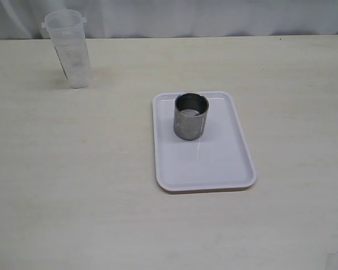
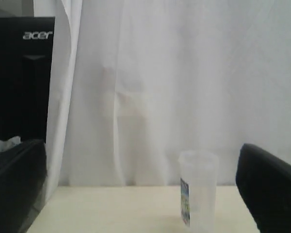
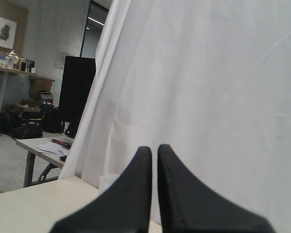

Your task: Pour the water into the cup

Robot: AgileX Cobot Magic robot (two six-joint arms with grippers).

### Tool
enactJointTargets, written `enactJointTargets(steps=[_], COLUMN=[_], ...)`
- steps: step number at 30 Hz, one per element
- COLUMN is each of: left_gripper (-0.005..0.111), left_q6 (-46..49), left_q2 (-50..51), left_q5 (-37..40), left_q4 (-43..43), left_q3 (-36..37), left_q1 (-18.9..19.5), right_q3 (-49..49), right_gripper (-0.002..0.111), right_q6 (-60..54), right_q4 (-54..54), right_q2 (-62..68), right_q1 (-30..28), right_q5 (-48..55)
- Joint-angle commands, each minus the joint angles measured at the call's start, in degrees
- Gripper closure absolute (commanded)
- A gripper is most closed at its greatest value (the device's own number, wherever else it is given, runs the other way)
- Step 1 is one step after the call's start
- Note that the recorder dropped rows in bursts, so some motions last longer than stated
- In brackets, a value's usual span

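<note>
The steel cup stands upright near the far end of a white tray. The translucent plastic beaker stands upright on the table at the far left, apart from the tray. Its water is barely visible through the wall, so I cannot make out the level. Neither gripper shows in the exterior view. In the left wrist view the beaker stands ahead between the spread fingers of my left gripper, which is open and empty. My right gripper is shut and empty, and the beaker's rim peeks out behind it.
A white curtain hangs along the far edge of the light wooden table. A black monitor stands beyond the table's left end.
</note>
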Motion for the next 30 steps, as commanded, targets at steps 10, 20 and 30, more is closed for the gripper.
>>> enactJointTargets(steps=[10, 20, 30], left_gripper=[0.003, 0.003, 0.003], left_q6=[2.93, 2.93, 2.93], left_q2=[-0.13, -0.13, -0.13], left_q5=[17.67, 13.60, 15.75], left_q4=[-2.17, -2.28, -2.41], left_q3=[0.53, 6.75, 6.75], left_q1=[0.06, 0.06, 0.06], right_q3=[0.36, 0.36, 0.36], right_gripper=[0.104, 0.104, 0.104], right_q6=[0.34, 0.34, 0.34], right_q4=[0.26, 0.26, 0.26], right_q2=[-0.34, -0.34, -0.34], right_q1=[-0.23, -0.23, -0.23], right_q5=[0.42, 0.42, 0.42])
